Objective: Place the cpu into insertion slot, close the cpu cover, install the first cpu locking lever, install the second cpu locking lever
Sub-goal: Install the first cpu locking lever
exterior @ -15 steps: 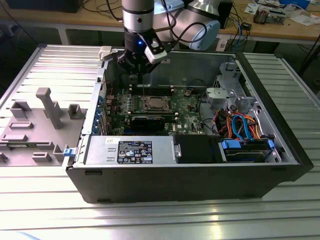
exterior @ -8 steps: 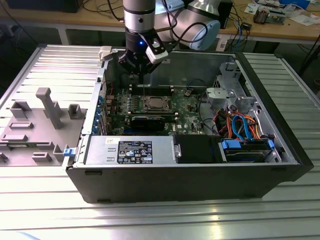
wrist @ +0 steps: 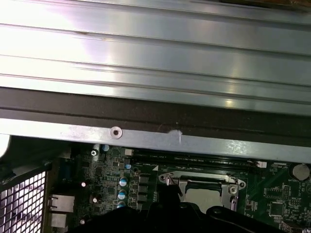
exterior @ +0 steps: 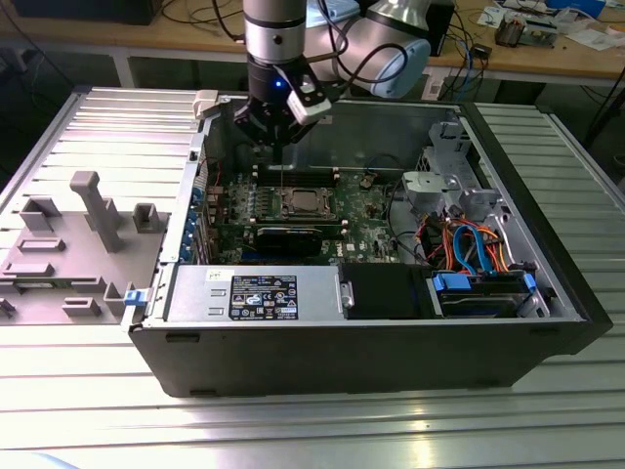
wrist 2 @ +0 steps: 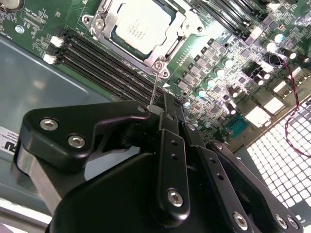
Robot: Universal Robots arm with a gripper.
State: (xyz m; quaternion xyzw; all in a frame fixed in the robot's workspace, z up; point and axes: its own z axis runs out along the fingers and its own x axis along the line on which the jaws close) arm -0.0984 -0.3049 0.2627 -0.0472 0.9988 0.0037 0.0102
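Gripper (wrist 2: 163, 109), fingers pinched shut beside a thin lever (wrist 2: 153, 92), hovers above the cpu (wrist 2: 140, 24), seated under its cover (wrist 2: 171, 36); the springy wire likely wants an end grip.

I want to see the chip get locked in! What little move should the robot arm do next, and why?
Probably swing the locking lever down toward the board. The cpu already lies in place with the cpu cover shut over it, but the thin lever stands up, its end by the end effector.
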